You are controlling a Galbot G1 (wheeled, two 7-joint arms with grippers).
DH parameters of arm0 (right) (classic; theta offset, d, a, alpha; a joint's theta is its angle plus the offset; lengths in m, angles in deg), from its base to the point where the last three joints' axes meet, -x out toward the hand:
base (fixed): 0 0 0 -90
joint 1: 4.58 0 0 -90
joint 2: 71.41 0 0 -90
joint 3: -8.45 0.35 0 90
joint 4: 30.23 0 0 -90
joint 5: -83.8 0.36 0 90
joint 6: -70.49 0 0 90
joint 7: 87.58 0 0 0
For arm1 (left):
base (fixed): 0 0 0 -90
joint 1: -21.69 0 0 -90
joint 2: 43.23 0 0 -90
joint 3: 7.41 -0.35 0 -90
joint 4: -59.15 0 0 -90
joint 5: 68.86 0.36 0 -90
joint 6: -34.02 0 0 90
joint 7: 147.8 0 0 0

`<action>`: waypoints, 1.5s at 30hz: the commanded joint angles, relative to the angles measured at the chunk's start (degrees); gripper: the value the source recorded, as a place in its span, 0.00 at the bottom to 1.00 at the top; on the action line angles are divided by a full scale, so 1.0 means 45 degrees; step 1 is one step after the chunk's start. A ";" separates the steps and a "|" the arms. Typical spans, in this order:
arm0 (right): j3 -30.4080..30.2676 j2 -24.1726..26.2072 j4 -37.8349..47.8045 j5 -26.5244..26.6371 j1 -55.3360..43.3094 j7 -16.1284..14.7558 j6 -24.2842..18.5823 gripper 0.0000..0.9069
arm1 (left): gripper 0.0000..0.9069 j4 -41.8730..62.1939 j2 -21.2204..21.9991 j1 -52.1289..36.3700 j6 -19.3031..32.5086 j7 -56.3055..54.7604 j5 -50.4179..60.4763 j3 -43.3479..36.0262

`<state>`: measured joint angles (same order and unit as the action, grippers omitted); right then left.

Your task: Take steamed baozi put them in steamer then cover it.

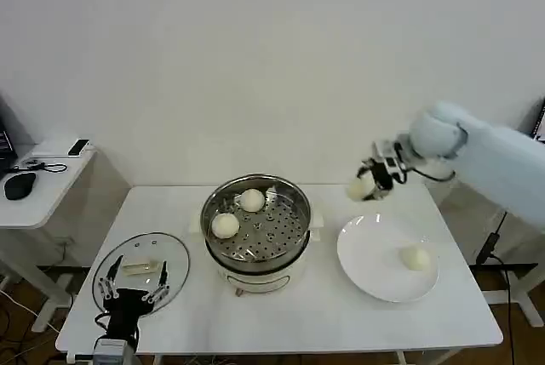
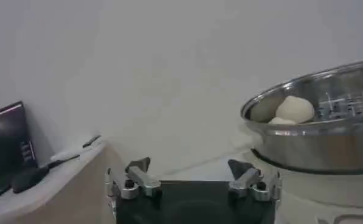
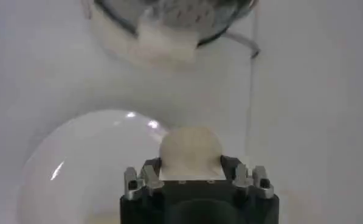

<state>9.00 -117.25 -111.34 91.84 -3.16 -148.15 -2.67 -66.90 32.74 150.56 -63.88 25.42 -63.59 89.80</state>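
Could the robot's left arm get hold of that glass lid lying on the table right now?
Probably yes. The left gripper hangs open right above the glass lid, with nothing between them, and the steamer stands off to one side. The right gripper is busy holding a baozi.

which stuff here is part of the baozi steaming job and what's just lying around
Part of the job:
- steamer, two baozi inside
- baozi in the right gripper
- baozi on the white plate
- glass lid under the open left gripper

Lying about:
- mouse and phone on the side desk
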 commanded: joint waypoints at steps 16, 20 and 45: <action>-0.1864 -0.5551 0.0397 0.0010 0.0044 0.0041 -0.2108 0.74 | 1.00 -0.0307 0.0284 0.0207 -0.0053 -0.0004 0.0031 0.0410; -0.2153 -0.5667 0.0103 -0.0405 0.0246 -0.0272 -0.2316 0.74 | 1.00 -0.0332 0.0324 0.0273 -0.0034 0.0000 0.0033 0.0453; -0.2616 -0.5533 -0.0020 -0.1404 0.0585 -0.0484 -0.3597 0.87 | 1.00 -0.0312 0.0368 0.0268 0.0008 -0.0034 -0.0018 0.0552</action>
<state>-2.38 -141.48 -111.30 86.09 -0.78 -150.13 -17.99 -68.37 34.43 151.77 -63.85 25.29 -63.66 92.31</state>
